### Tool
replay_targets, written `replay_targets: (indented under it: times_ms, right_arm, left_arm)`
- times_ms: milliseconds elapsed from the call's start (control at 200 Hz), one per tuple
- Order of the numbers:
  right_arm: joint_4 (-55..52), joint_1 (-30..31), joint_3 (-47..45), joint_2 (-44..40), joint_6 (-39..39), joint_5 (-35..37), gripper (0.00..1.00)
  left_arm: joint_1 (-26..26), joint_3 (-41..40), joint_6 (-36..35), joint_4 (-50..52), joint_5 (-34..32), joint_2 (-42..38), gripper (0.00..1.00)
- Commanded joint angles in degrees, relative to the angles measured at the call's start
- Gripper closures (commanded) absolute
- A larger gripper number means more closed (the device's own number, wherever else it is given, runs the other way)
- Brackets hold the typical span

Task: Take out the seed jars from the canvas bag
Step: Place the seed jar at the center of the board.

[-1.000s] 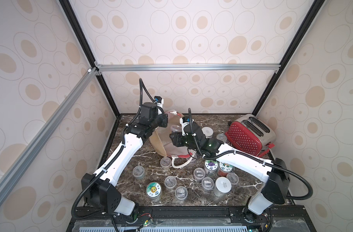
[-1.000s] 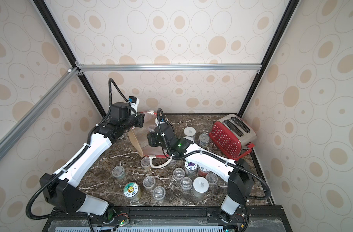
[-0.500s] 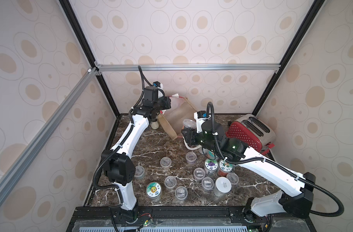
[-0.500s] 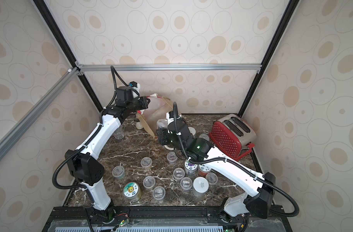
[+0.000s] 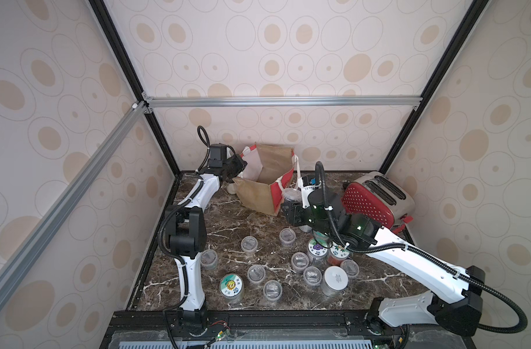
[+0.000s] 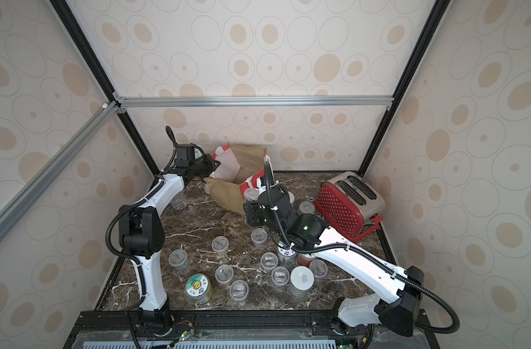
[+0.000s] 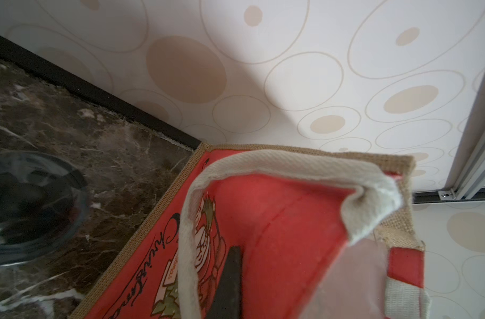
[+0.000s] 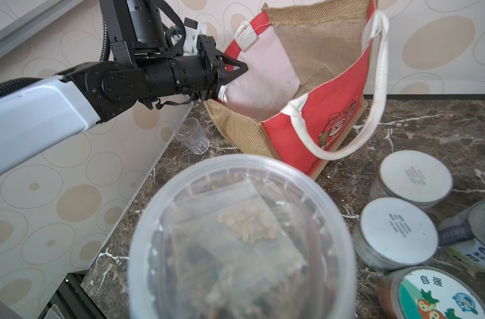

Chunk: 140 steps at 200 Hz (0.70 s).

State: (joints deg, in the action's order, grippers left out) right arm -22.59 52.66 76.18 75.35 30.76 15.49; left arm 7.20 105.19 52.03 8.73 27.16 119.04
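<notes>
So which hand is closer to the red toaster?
Right. The right hand holds a seed jar between the canvas bag and the toaster. The left hand pinches the bag's rim on the side away from the toaster.

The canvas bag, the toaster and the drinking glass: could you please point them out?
canvas bag (image 5: 253, 195), in a top view, tan front panel.
toaster (image 5: 365, 205), in a top view, red dotted side.
drinking glass (image 8: 193, 135), right wrist view, clear wall.
</notes>
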Motion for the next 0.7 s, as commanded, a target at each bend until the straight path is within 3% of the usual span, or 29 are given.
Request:
replay_targets:
  times_ms: [0,90,305,485,695]
  right_arm:
    - [-0.11,0.2,-1.09,-1.3,-0.21,0.53,0.46]
    - [0.99,0.22,-2.59,-1.41,-1.25,-0.44,0.46]
    - [7.07,0.18,-9.37,-1.71,-6.38,-2.27,0.47]
    - [15.24,0.28,-16.3,-1.3,-11.62,-6.16,0.48]
    - [21.57,3.0,-21.61,2.1,-16.72,-6.82,0.49]
  left_arm:
    - [0.3,1.6,3.96,-5.39,0.93,-0.94,0.98]
    - [0.25,4.21,3.15,-2.62,0.81,1.17,0.92]
    - [0.36,3.27,0.09,-0.14,0.92,-1.47,0.34]
    - [0.32,2.88,-3.26,2.72,0.63,-6.0,0.13]
    - [0.3,-2.31,-7.51,4.63,-2.2,-14.79,0.03]
